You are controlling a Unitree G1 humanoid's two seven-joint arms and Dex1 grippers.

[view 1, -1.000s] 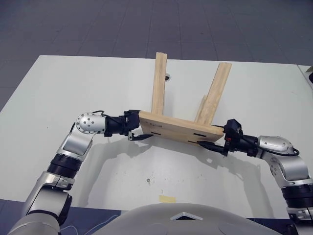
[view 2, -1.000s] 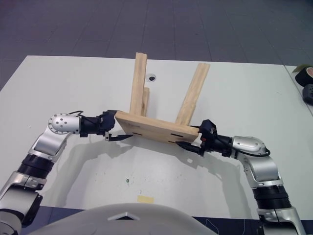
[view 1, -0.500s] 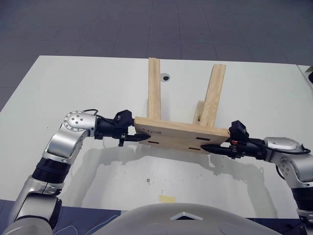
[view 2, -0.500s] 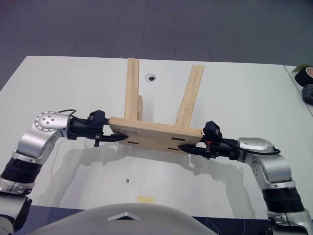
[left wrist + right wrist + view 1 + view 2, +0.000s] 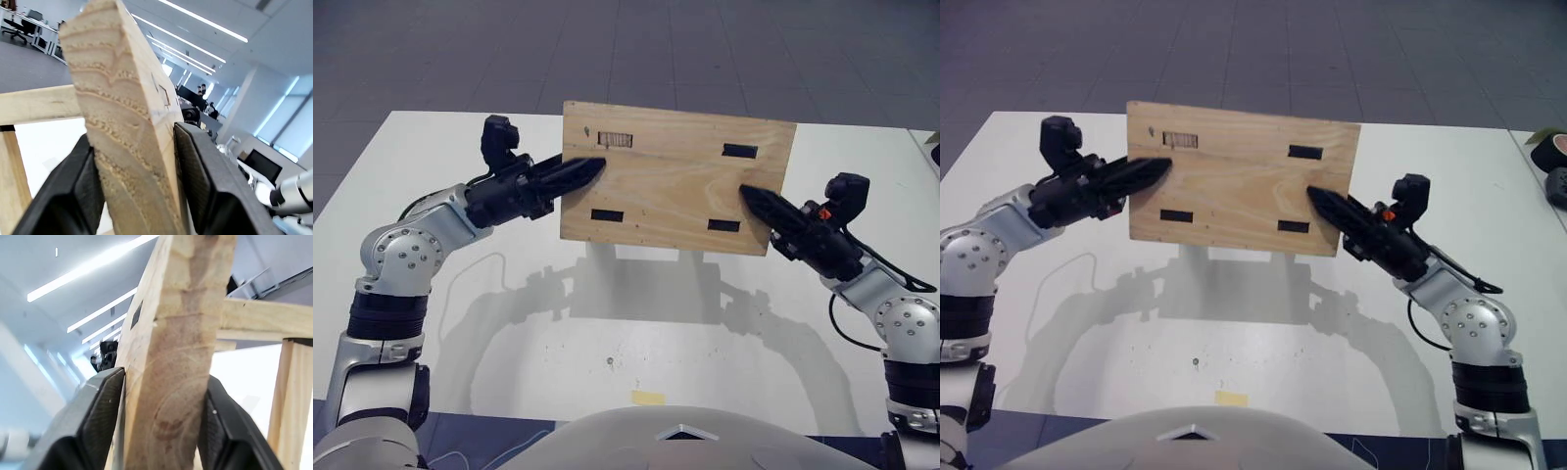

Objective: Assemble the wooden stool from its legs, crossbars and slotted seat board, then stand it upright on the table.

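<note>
Pinching the slotted seat board (image 5: 671, 176) at its left edge, the left gripper (image 5: 579, 174) has one finger on each face. The right gripper (image 5: 756, 200) clamps the opposite edge the same way. Between them the board's slotted face is turned up toward the head camera, over the middle of the tabletop (image 5: 440, 294) and toward its far edge. Behind the board a leg (image 5: 288, 396) joins it, and a crossbar (image 5: 264, 318) joins the leg. Whether the legs touch the tabletop cannot be told.
</note>
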